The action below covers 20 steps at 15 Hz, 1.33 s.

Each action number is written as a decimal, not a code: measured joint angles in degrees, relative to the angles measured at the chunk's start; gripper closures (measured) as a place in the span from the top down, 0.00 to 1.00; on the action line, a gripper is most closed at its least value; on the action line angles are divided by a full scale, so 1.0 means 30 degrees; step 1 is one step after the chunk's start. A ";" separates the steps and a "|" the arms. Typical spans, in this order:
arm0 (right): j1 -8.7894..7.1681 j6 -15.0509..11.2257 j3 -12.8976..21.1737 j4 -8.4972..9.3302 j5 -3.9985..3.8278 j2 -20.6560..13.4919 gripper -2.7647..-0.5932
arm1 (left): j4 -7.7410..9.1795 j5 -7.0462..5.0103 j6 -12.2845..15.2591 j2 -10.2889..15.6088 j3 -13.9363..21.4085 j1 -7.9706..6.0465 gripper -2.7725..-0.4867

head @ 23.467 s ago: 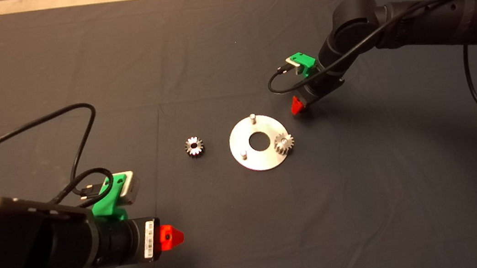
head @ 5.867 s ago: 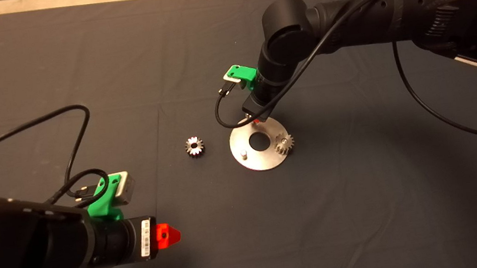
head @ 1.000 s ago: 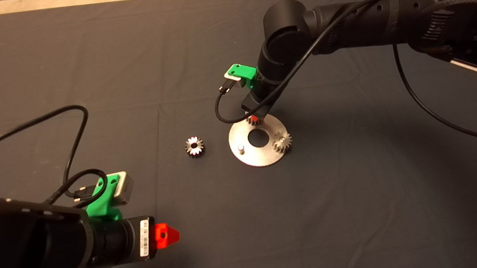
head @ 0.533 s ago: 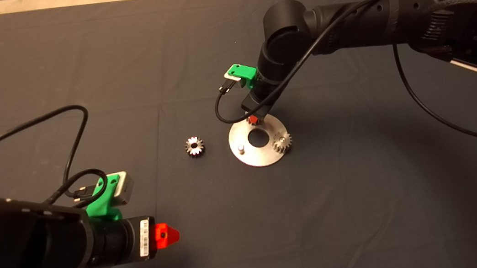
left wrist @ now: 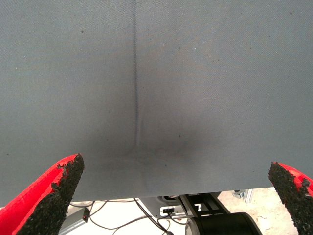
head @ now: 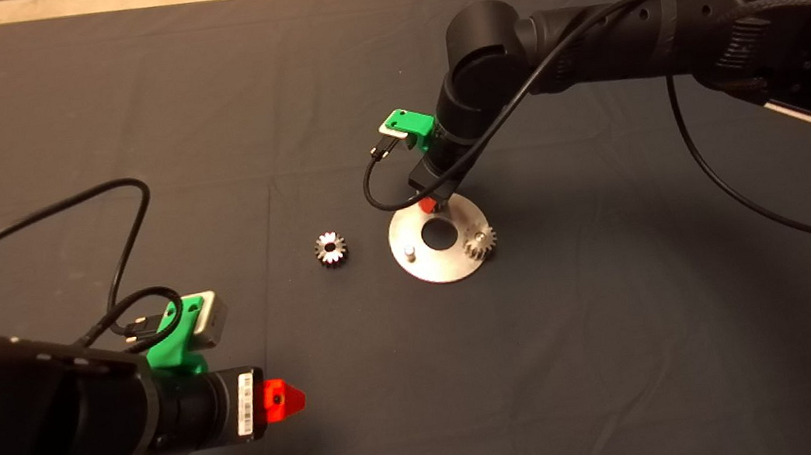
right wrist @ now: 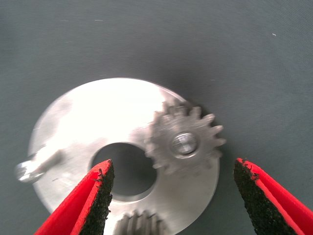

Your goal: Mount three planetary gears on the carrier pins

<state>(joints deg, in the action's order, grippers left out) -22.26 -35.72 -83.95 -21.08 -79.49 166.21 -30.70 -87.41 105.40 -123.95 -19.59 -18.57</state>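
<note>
Right gripper (right wrist: 173, 196): one, above the carrier disc's far edge, fingers part open, holding nothing. Planetary gears: three. One (right wrist: 186, 143) seated on a pin between the open fingers; one (head: 480, 242) seated on the pin at the disc's right edge; one (head: 331, 247) loose on the mat (head: 122, 100), left of the disc. Carrier disc (head: 430, 265): one. Carrier pins: three, one (head: 409, 250) bare. Left gripper (left wrist: 176, 196): one, parked lower left, fingers wide apart, empty.
</note>
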 joint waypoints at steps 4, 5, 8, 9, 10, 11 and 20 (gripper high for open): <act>-0.1538 -0.1059 0.2677 0.0024 -0.0081 -0.0470 0.55 | 0.0000 0.0003 0.0000 0.0046 0.0000 0.0000 0.99; -0.2079 -0.1622 0.3963 0.0042 -0.0196 -0.1137 0.55 | 0.0000 -0.0006 0.0000 0.0073 0.0000 0.0000 0.99; -0.3434 -0.3404 0.7924 0.0222 -0.1023 -0.3959 0.55 | 0.0000 0.0003 0.0000 0.0085 0.0000 0.0000 0.99; -0.3879 -0.4094 0.9484 0.0394 -0.1253 -0.5103 0.55 | 0.0000 -0.0006 0.0000 0.0085 0.0000 0.0000 0.99; -0.4155 -0.4810 1.0985 0.0528 -0.1565 -0.6147 0.55 | 0.0000 -0.0001 0.0000 0.0040 0.0000 0.0000 0.99; -0.4280 -0.5565 1.2425 0.0668 -0.1769 -0.7009 0.55 | 0.0000 0.0003 0.0000 -0.0028 0.0000 0.0000 0.99; -0.0012 -1.1419 1.9182 0.0403 -0.2812 -1.1439 0.55 | 0.0000 -0.0006 -0.0016 -0.0211 0.0000 0.0000 0.99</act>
<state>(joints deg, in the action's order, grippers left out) -22.30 -69.97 -26.40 -19.87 -87.93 131.89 -30.70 -87.43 105.35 -124.59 -19.59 -18.57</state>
